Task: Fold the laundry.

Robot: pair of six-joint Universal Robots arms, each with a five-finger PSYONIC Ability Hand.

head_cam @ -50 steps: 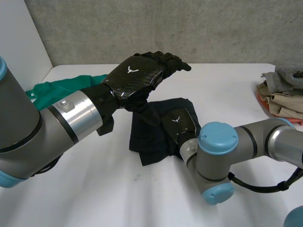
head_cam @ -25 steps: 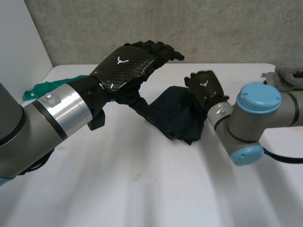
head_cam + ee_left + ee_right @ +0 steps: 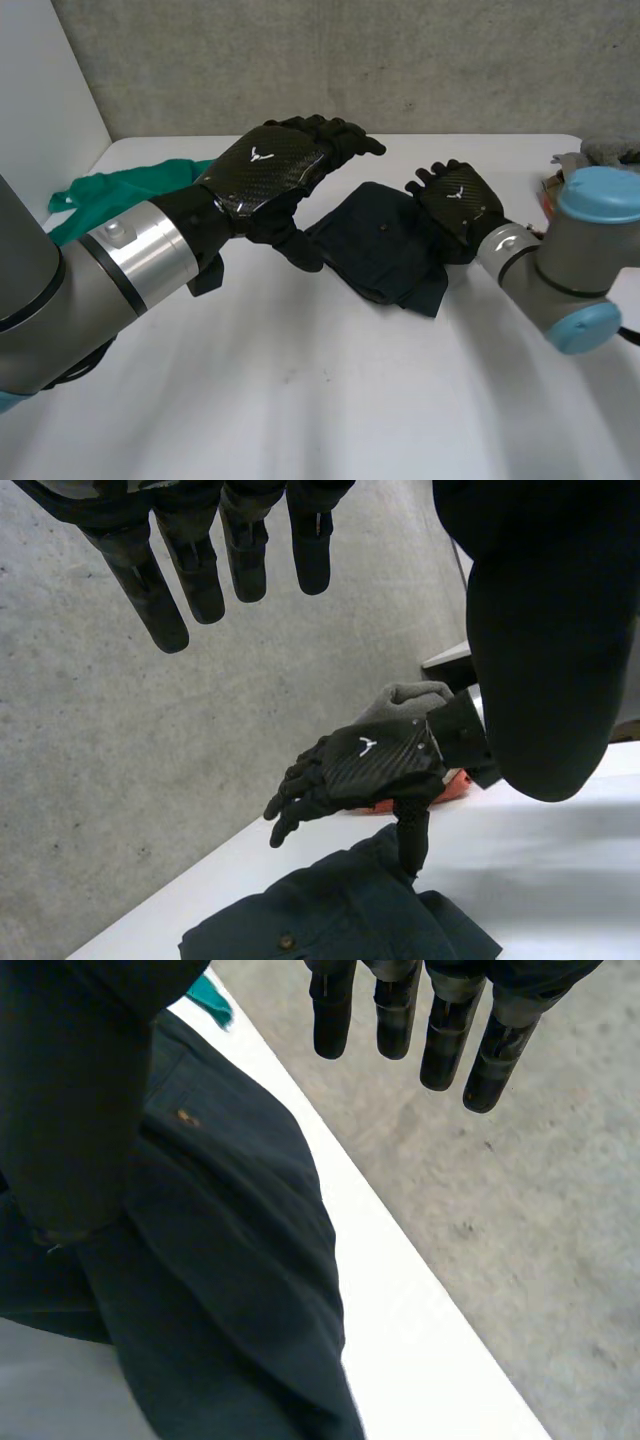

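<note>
Green cloth [image 3: 120, 190] near left hand [image 3: 270, 170], fingers straight, empty. Dark garment [image 3: 380, 250] between hands; right hand [image 3: 458, 205] loose-fingered, thumb touching it. Clothes pile [image 3: 612, 148] beyond.

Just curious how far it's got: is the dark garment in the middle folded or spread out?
Folded: the dark garment lies as a small layered bundle on the table, its edges doubled over.

The left hand [image 3: 540, 650] holds its fingers [image 3: 195, 575] straight and spread, empty. Beyond their tips the right hand [image 3: 375, 765], fingers loosely bent, points its thumb down onto a dark blue buttoned garment [image 3: 330, 920] on the white table [image 3: 560, 880].
</note>
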